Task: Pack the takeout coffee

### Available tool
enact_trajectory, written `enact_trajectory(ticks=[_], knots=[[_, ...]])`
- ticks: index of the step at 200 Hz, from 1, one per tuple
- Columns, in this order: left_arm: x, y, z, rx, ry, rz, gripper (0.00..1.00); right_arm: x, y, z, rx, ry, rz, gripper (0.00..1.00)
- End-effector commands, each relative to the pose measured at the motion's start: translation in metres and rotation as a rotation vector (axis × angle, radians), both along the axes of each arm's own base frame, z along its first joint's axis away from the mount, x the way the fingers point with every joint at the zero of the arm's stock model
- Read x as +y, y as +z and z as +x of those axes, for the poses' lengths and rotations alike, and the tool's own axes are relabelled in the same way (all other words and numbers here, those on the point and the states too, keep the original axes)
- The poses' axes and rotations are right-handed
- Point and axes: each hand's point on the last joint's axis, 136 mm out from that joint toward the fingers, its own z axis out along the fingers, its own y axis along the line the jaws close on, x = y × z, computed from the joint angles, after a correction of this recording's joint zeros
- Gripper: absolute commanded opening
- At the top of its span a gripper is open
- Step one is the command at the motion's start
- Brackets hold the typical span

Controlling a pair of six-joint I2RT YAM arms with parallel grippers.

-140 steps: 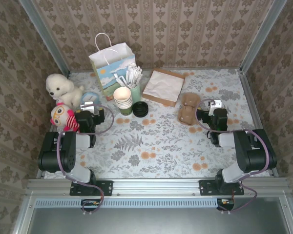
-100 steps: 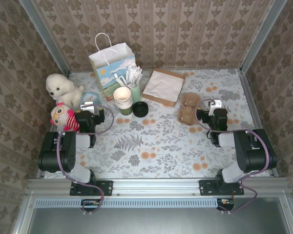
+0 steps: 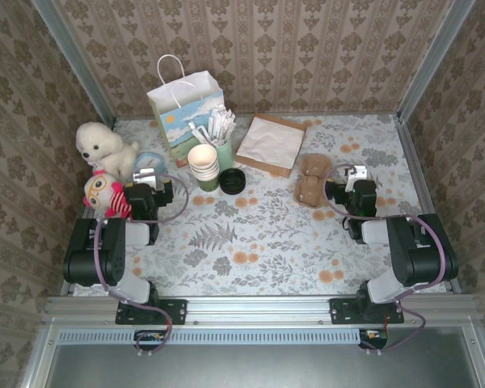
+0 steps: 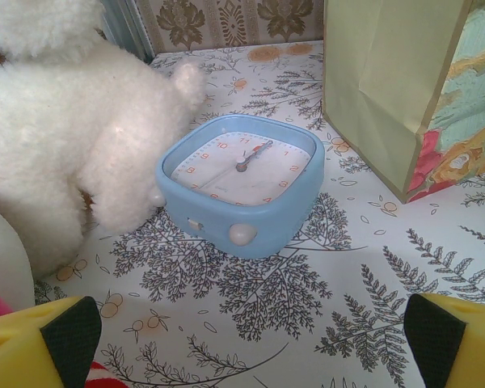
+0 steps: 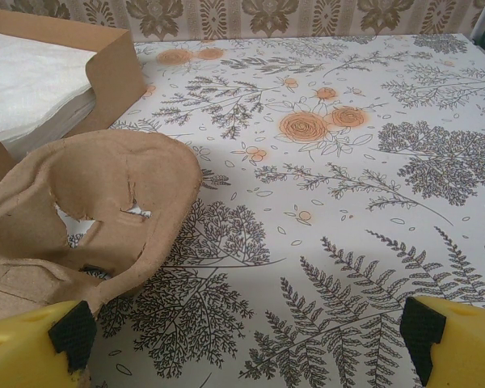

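Beside the cup stack [image 3: 203, 166] on the desk [image 3: 267, 234] sit the black lids [image 3: 233, 187], likely light and crushable, best pinched gently; left tool [image 4: 250, 343] and right tool [image 5: 246, 339] gape wide, empty.

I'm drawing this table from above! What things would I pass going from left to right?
White fluffy toy dog → paper bag → box of napkins → brown cardboard cup carrier.
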Motion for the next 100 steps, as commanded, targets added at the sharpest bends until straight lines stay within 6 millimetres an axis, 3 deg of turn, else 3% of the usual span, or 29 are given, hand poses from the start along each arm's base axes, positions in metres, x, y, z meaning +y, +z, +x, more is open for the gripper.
enact_trajectory(ticks=[1,75,100], knots=[[0.001,0.003,0.002,-0.014,0.008,-0.002,1.0,0.002,0.009,0.005,-0.032,0.005,0.015,1.0],[0.001,0.004,0.001,-0.017,0.006,-0.001,1.0,0.004,0.01,0.004,-0.039,0.027,0.032,1.0],[0.005,0.021,-0.006,-0.056,0.036,0.01,1.0,0.002,0.015,0.003,-0.051,0.024,0.044,1.0]])
